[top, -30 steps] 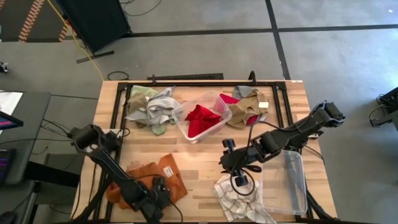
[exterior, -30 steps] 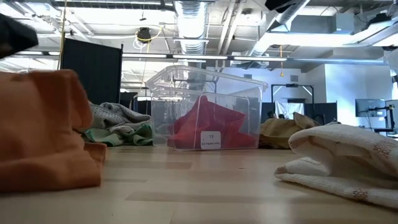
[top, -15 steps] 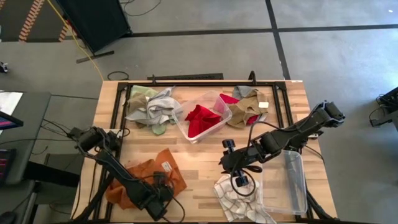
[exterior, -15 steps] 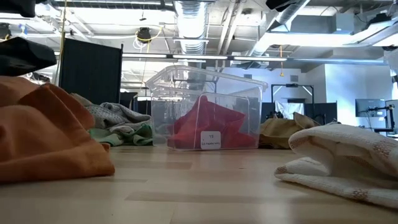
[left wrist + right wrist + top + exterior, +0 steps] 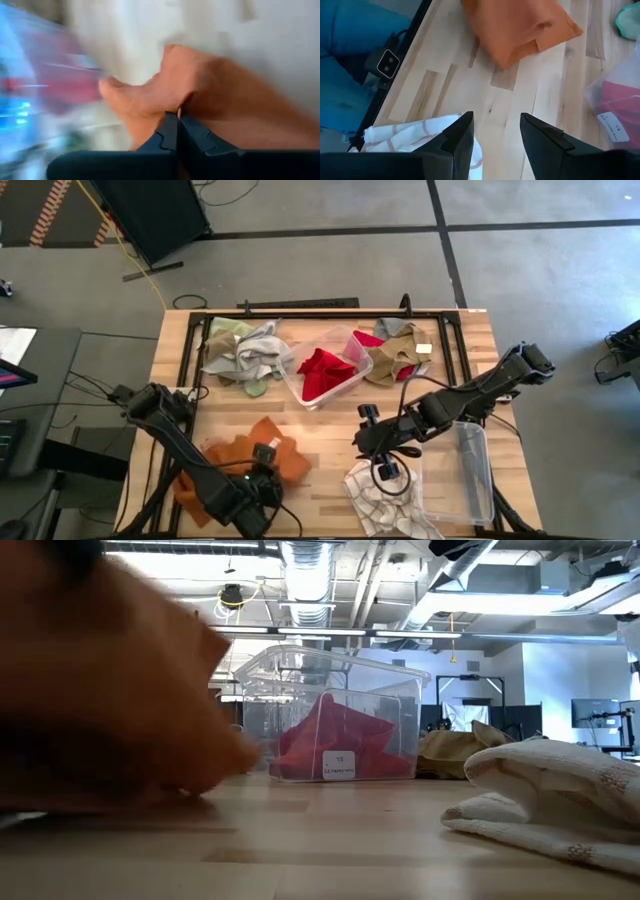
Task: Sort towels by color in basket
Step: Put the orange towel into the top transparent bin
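Left gripper (image 5: 262,483), at abt 7 o'clock on the table (image 5: 320,442), is pinched tight on the orange towel (image 5: 245,461). Red towel (image 5: 322,372) sits in the clear bin (image 5: 300,380) nr 12. Right gripper (image 5: 381,470) hangs partly open, holding nothing, over the checked towel (image 5: 368,498) at abt 5.
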